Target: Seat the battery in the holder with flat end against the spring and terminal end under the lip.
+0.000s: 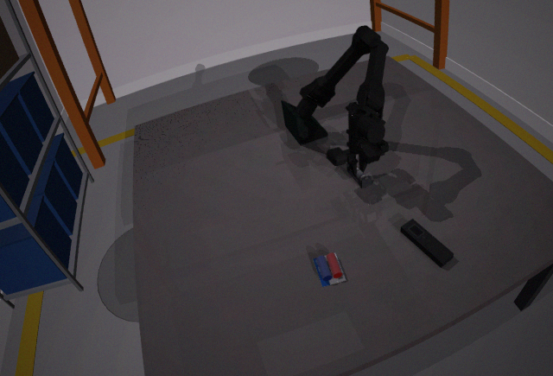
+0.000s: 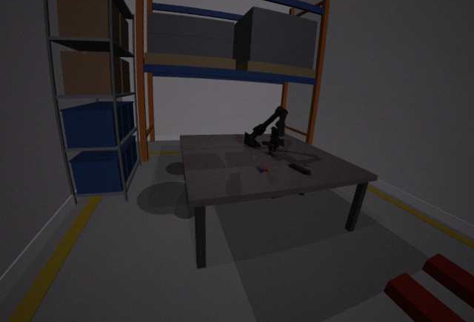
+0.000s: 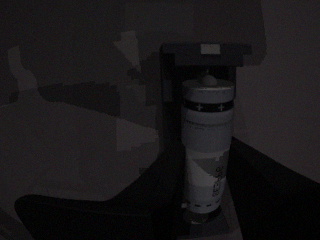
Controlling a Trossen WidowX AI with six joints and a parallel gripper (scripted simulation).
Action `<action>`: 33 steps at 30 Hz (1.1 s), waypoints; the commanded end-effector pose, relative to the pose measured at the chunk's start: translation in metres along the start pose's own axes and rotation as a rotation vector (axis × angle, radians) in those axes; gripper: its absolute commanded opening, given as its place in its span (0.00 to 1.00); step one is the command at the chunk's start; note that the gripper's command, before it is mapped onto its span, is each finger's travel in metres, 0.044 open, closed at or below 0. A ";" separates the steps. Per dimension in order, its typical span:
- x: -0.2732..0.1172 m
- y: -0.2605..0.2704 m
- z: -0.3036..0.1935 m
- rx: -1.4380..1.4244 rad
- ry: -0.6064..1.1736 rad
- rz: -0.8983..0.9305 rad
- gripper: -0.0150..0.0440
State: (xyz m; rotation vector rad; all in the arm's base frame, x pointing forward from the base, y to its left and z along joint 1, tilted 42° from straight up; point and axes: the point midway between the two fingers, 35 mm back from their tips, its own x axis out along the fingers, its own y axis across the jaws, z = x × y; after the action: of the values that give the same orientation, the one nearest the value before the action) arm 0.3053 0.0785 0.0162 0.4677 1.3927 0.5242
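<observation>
Seemingly a warehouse: pallet racking (image 2: 229, 73), shelved boxes (image 2: 89, 14), floor lines (image 2: 53, 260).

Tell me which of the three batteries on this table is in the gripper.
The pale grey battery, clamped in the gripper near the arm's base. The blue battery and red battery lie side by side, apart from it.
</observation>
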 end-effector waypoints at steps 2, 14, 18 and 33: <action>0.002 0.000 -0.004 0.003 0.042 -0.001 0.38; 0.002 0.002 -0.003 -0.004 0.102 -0.002 0.38; 0.002 0.003 -0.002 -0.005 0.106 -0.002 0.38; 0.003 0.003 0.010 -0.006 0.109 -0.003 0.38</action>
State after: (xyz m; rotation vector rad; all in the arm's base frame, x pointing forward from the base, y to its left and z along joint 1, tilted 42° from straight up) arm 0.3135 0.0823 0.0169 0.4390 1.4931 0.5565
